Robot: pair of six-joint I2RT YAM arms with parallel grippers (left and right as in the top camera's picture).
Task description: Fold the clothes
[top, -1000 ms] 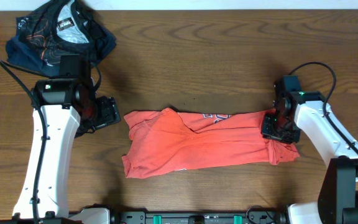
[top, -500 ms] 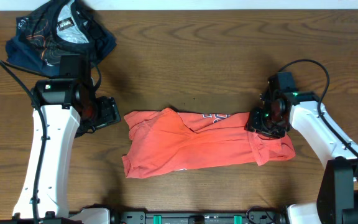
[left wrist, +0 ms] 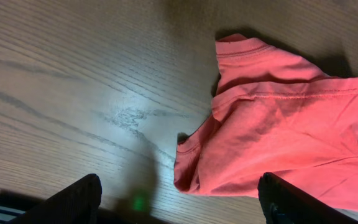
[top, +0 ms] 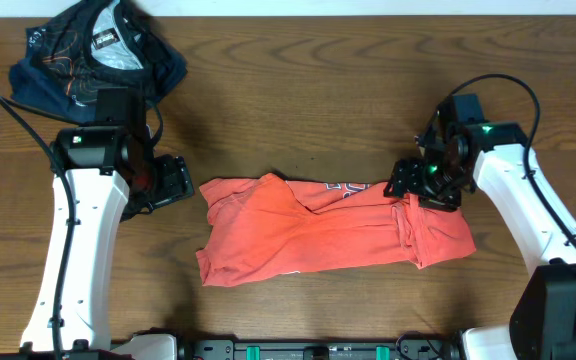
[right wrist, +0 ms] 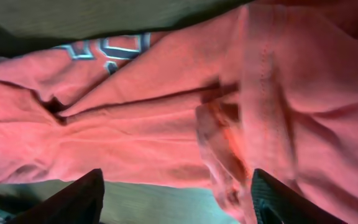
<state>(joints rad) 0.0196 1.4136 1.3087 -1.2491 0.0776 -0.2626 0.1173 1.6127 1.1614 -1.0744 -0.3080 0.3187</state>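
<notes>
Since one second ago the right fingers (right wrist: 73, 200) have released the right end of the shirt (top: 318, 235) and moved to its upper edge, where they stand open. The shirt lies mid-table (top: 318, 90). The left fingers (left wrist: 67, 202) are open beside its left edge, as before. A fold hides most of the lettering (top: 351, 186).

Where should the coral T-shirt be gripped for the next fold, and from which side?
The T-shirt lies as a long band. Probably pinch its loose left end from above, coming in from the left: that edge lies flat, exposed, beside the open left gripper.
</notes>
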